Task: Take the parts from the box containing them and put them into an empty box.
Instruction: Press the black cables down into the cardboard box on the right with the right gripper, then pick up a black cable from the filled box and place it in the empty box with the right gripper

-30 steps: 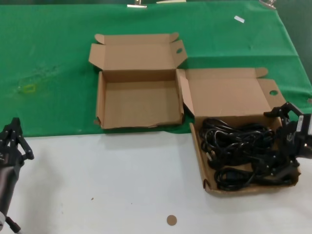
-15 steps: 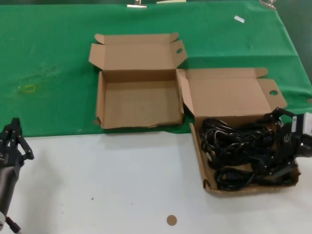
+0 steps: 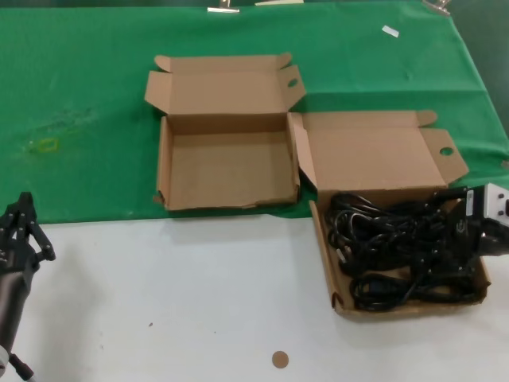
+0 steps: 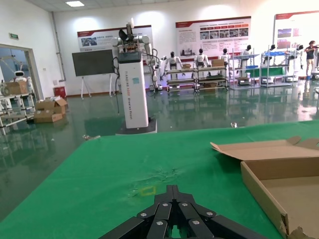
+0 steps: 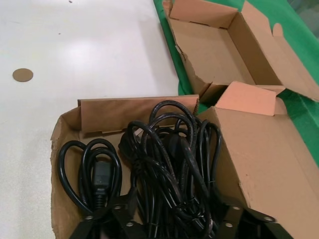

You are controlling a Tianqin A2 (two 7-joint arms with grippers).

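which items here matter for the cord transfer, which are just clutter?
Job:
power cords
cord box
empty box
right tool, down among the cords
left tool, parked at the near left

Clutter:
brown disc
white scrap

The right tool's (image 3: pixel 457 239) fingertips are buried among the cords (image 3: pixel 390 247).

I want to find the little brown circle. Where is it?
In the head view, the circle lies on the white table, near the front edge, left of the cord box and in front of the empty box.
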